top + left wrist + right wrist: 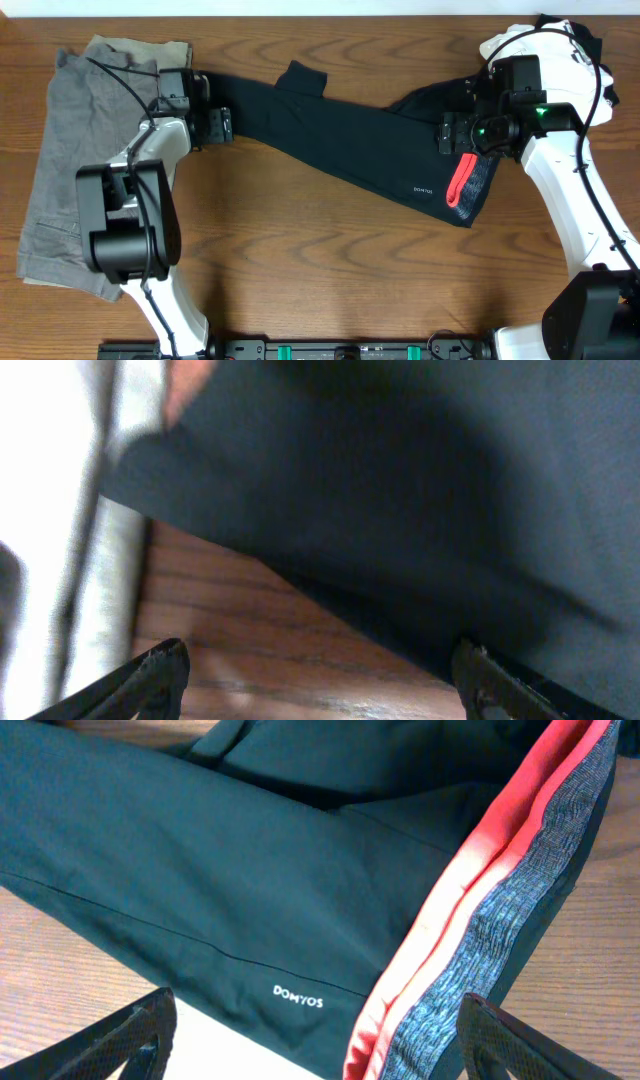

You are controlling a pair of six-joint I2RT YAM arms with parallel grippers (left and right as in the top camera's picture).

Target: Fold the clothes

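While both arms hang over opposite ends of the black leggings (340, 140), you can see the garment laid out long and slanted across the wooden bench (330, 280). Your left pincer (215, 125) sits at the leggings' ankle end with its jaws spread wide; in the wrist view its fingertips (165, 670) frame the dark hem and bare wood, gripping nothing. Your right pincer (455, 135) is at the leggings' waist end, likewise spread apart and empty, its fingertips (140, 1030) either side of the fabric. The coral-red and heather-grey waistband (462, 180) lies turned outward, and the small white logo (298, 997) sits just beside it. A crumpled grey garment (70, 150) lies past the leggings' ankle end.
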